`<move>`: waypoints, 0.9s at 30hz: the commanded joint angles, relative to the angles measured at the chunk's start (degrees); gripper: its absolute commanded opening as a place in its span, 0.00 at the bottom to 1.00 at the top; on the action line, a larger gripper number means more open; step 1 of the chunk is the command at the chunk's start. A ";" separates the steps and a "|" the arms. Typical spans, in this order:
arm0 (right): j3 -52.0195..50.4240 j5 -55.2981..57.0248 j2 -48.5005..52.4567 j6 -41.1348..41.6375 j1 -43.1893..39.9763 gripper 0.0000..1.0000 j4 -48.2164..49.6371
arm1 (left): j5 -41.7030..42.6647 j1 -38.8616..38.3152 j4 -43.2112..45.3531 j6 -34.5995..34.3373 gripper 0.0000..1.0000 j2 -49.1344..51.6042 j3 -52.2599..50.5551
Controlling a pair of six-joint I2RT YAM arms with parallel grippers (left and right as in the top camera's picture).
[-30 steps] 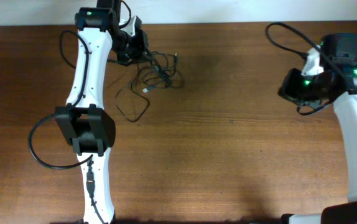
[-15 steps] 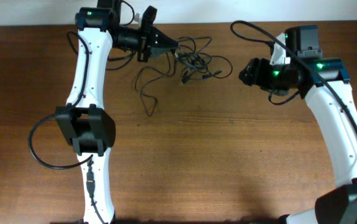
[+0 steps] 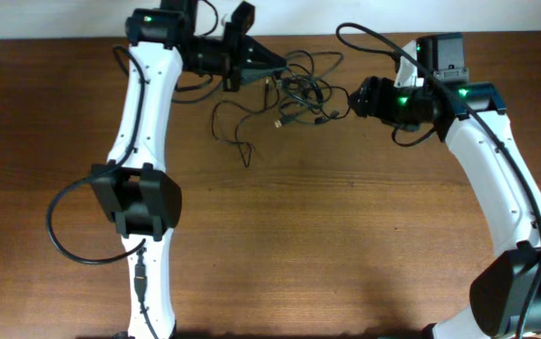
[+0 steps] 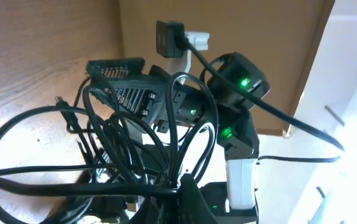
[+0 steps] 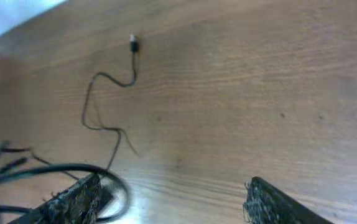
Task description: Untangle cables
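Note:
The cables form a loose black tangle at the back of the table, with one strand trailing down toward the front. My left gripper is shut on the tangle's left side. In the left wrist view several loops of the cables fan out from the left gripper, which pinches them. My right gripper stands open just right of the tangle. In the right wrist view the right gripper has bare wood between its fingers, a cable loop curls by its left finger, and a thin strand ends in a small plug.
The brown wooden table stretches toward the front. A white wall edge runs along the back. Each white arm carries a thicker black cable fixed to it.
My left gripper has carried the tangle to the right along the back edge. My right arm has swung left up to the tangle, and its jaws have opened.

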 commanded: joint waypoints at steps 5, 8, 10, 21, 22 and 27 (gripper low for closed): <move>-0.20 -6.86 0.28 0.42 0.48 0.75 -0.57 | -3.26 -0.11 0.37 -0.44 0.00 -2.47 0.90; -0.20 -2.25 1.31 1.66 0.52 0.74 -1.09 | 5.14 -0.22 0.37 -0.44 0.00 -2.47 0.90; -0.24 0.50 2.47 3.08 0.52 0.73 -1.11 | 5.29 -0.59 -0.11 -1.55 0.00 -2.69 0.90; -0.17 3.67 6.64 3.23 -1.07 0.04 -2.38 | -0.68 -0.07 4.07 -1.73 0.00 -2.71 0.90; -0.17 5.38 6.25 3.23 -1.75 0.04 -4.20 | -3.58 0.28 4.31 -1.73 0.00 -2.71 0.90; -0.17 15.98 3.15 3.26 -6.10 0.04 -12.90 | -21.86 3.80 4.44 -3.30 0.00 -2.71 0.90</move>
